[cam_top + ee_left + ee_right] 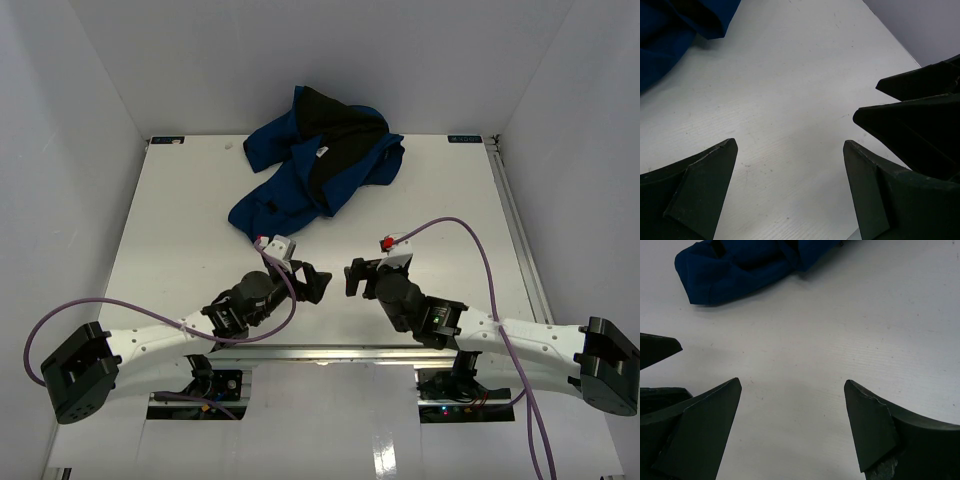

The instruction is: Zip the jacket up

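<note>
Royal-blue jacket (300, 170), black lining showing, lies crumpled at far-centre of the white table (180, 200), small white label (322, 152) visible. Left tool (318, 283) & right tool (352, 277): both released, jaws spread wide, nothing held, tips facing each other nr front edge, apart from jacket.

The jacket (300, 165) lies on the surface (440, 210) at its far edge, a little left of centre. Before it, the left gripper (318, 283) and right gripper (352, 277) hang side by side, jaws facing each other, both apart from the jacket.
</note>
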`<state>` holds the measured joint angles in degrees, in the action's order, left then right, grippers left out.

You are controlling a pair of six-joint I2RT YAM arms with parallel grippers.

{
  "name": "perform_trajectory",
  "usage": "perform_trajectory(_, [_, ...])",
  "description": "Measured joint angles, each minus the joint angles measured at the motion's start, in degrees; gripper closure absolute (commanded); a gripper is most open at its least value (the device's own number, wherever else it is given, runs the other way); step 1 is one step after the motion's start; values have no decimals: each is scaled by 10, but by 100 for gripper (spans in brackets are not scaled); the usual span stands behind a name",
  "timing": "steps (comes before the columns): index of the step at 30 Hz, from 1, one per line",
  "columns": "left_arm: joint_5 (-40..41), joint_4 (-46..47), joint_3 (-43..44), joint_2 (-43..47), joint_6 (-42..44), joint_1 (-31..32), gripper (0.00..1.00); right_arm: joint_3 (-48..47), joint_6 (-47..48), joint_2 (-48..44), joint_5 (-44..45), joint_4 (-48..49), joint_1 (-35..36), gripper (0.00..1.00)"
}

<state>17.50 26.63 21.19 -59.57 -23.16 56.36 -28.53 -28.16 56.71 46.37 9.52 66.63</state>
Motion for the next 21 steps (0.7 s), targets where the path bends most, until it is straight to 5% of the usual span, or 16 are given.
perform_trajectory(11, [14, 10, -6, 14, -5, 0, 2, -10, 1, 3, -19, -7, -15, 10])
perform_trajectory(21, [62, 12, -30, 66, -23, 0, 2, -134, -24, 85, -140, 40, -210, 7])
